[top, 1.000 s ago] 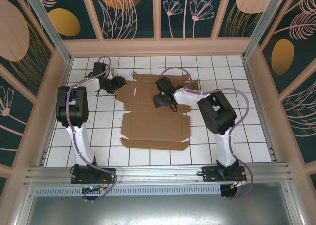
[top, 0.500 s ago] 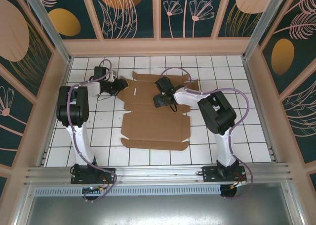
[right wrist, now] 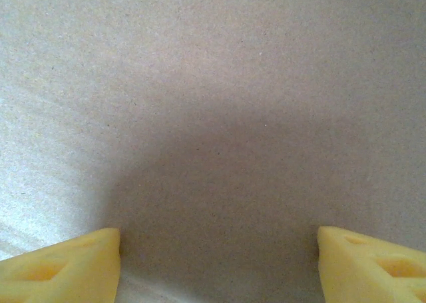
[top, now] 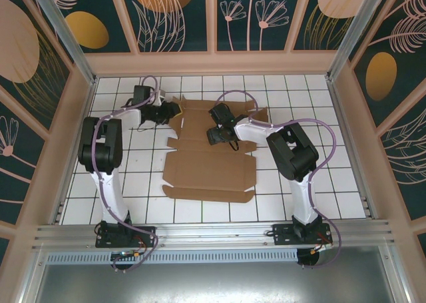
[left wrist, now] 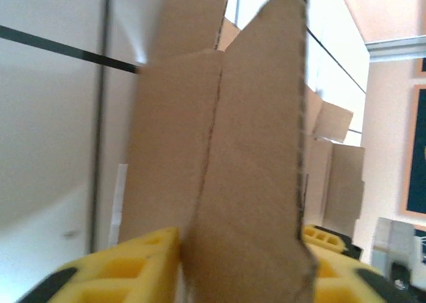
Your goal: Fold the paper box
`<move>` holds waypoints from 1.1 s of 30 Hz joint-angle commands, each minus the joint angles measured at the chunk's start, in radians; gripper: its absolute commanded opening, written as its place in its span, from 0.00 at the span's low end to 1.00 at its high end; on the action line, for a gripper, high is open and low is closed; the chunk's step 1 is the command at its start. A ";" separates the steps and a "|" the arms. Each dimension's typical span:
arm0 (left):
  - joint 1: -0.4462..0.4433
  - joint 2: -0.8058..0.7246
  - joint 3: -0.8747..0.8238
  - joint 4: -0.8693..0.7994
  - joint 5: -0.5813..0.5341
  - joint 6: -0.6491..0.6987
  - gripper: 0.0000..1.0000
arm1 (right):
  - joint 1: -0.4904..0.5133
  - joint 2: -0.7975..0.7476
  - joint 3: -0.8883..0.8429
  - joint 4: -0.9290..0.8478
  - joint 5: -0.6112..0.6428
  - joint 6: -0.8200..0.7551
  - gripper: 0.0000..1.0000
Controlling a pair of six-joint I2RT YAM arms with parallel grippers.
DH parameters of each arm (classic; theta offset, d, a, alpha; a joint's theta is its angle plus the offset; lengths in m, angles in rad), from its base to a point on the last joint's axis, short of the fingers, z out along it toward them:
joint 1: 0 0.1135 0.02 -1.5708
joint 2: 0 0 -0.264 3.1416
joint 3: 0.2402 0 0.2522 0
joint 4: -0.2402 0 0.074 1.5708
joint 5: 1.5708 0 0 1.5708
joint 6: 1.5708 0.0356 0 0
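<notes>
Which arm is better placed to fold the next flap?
Left. The left gripper grips the box by its raised far-left flap; the right gripper is open over a flat panel, no edge between its jaws.

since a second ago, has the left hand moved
Yes. The left hand slid rightward across the white tiles onto the paper box's left flap.
</notes>
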 commanded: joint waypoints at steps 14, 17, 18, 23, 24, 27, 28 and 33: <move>-0.118 0.082 0.081 0.022 0.049 -0.019 0.67 | 0.002 0.096 -0.078 -0.183 -0.037 -0.005 0.74; -0.136 0.114 0.110 -0.001 0.029 -0.012 0.70 | 0.001 0.096 -0.077 -0.184 -0.037 -0.003 0.74; -0.139 0.127 0.119 -0.008 0.022 -0.012 0.70 | 0.002 0.097 -0.077 -0.184 -0.037 -0.004 0.74; -0.147 0.181 0.144 -0.044 -0.016 0.007 0.70 | 0.003 0.094 -0.079 -0.186 -0.036 -0.001 0.74; -0.146 0.186 0.144 -0.054 -0.030 0.014 0.70 | 0.004 0.093 -0.080 -0.187 -0.033 -0.001 0.74; -0.146 0.191 0.134 -0.074 -0.072 0.030 0.70 | 0.004 0.091 -0.079 -0.186 -0.031 -0.001 0.74; -0.147 0.192 0.134 -0.083 -0.084 0.033 0.70 | 0.004 0.091 -0.080 -0.186 -0.030 0.001 0.74; -0.145 0.188 0.151 -0.168 -0.153 0.072 0.69 | 0.003 0.087 -0.082 -0.186 -0.026 0.000 0.74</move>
